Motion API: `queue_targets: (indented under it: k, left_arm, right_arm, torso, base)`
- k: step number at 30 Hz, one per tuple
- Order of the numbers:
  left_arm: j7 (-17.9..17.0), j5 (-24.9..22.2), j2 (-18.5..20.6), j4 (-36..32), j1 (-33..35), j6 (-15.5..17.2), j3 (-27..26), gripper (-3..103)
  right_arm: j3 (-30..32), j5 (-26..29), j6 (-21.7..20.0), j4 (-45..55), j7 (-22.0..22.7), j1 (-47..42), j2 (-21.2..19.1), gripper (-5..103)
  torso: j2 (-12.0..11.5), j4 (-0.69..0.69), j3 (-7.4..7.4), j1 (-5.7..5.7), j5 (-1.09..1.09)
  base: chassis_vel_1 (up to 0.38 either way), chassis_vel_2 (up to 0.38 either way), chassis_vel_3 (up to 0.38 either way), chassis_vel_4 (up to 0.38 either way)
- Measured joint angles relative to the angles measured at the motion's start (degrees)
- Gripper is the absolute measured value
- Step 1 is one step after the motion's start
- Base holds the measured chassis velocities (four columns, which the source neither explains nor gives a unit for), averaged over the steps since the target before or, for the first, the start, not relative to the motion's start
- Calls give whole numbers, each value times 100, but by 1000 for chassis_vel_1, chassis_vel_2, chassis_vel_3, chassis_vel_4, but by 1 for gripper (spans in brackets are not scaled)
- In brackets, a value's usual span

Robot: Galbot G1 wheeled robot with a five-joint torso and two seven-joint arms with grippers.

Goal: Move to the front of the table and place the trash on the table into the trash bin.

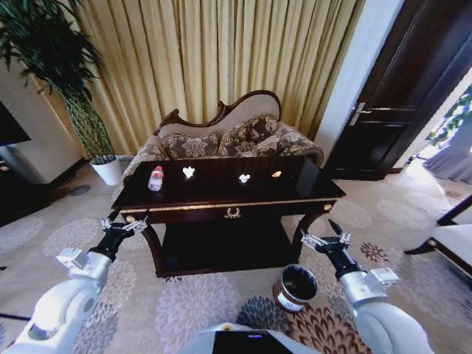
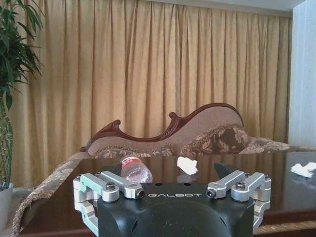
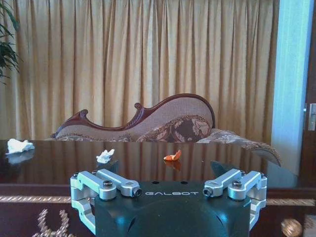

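Note:
The dark glossy table (image 1: 221,193) stands just ahead. On its top lies the trash: a clear bottle (image 1: 155,178) with a red cap at the left, two white paper wads (image 1: 189,172) (image 1: 244,178), and a small orange piece (image 1: 276,175) to the right. The round brown trash bin (image 1: 295,287) with a black liner sits on the carpet by the table's right front leg. My left gripper (image 1: 122,225) hovers open at the table's left front corner. My right gripper (image 1: 327,237) is open at the table's right front corner. The left wrist view looks across the bottle (image 2: 136,169) and a wad (image 2: 187,165); the right wrist view shows the orange piece (image 3: 173,156).
A patterned sofa (image 1: 236,136) stands right behind the table, before gold curtains. A tall plant in a white pot (image 1: 108,171) is at the back left. A dark door (image 1: 398,110) is at the back right and a chair edge (image 1: 450,240) at the right.

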Motion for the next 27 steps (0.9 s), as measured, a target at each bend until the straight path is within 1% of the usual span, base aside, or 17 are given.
queue_targets:
  k: [5, 12, 14, 17, 18, 20, 21, 23, 24, 25, 26, 27]
  left_arm:
    - [0, 23, -20, 0, 21, 1, -2, 100]
    - [0, 29, -52, -7, 48, 0, -12, 100]
    - [-1, 31, -70, -29, 64, 0, -14, 100]
    - [-42, 30, -108, -123, 133, 11, -69, 100]
    - [-42, 30, -108, -123, 133, 11, -69, 100]
    - [-76, 30, -149, -207, 229, 16, -140, 100]
    - [-76, 30, -149, -207, 229, 16, -140, 100]
    - [-121, 38, -201, -300, 375, 12, -218, 100]
    - [-121, 38, -201, -300, 375, 12, -218, 100]
    - [-134, 42, -231, -339, 432, 6, -249, 100]
    - [-164, 42, -296, -403, 530, -11, -297, 100]
    - [-164, 42, -296, -403, 530, -11, -297, 100]
  right_arm:
    - [-9, -23, 0, 17, -1, 2, -3, 100]
    - [-114, -89, 115, 0, 11, 13, -28, 100]
    - [-172, -96, 100, 0, 50, 36, -60, 100]
    - [-290, -24, -81, -39, 185, 196, -248, 100]
    - [-290, -24, -81, -39, 185, 196, -248, 100]
    - [-377, 211, -385, -122, 405, 477, -552, 100]
    - [-377, 211, -385, -122, 405, 477, -552, 100]
    - [-455, 503, -659, -306, 662, 916, -954, 100]
    - [-455, 503, -659, -306, 662, 916, -954, 100]
    - [-485, 617, -694, -438, 732, 1105, -1152, 100]
    - [-530, 789, -712, -721, 791, 1400, -1474, 100]
    - [-530, 789, -712, -721, 791, 1400, -1474, 100]
  torso:
    - [-1, 0, 0, 1, 2]
    - [-1, -1, 1, 2, 1]
    - [-1, -1, 1, 2, 1]
    - [1, -2, -1, -1, 2]
    - [1, -2, -1, -1, 2]
    - [2, 0, -2, -3, 2]
    - [2, 0, -2, -3, 2]
    - [2, -1, -1, -3, 2]
    - [2, -1, -1, -3, 2]
    - [1, 0, 0, -2, 2]
    - [0, 0, 0, 0, 3]
    - [0, 0, 0, 0, 3]
  base:
    - [-175, 173, 162, -172]
    - [-105, 109, 107, -128]
    - [0, 0, 0, 0]
    - [0, 0, 0, 0]
    - [0, 0, 0, 0]
    - [0, 0, 0, 0]
    - [0, 0, 0, 0]
    - [0, 0, 0, 0]
    - [0, 0, 0, 0]
    - [0, 0, 0, 0]
    - [0, 0, 0, 0]
    - [0, 0, 0, 0]
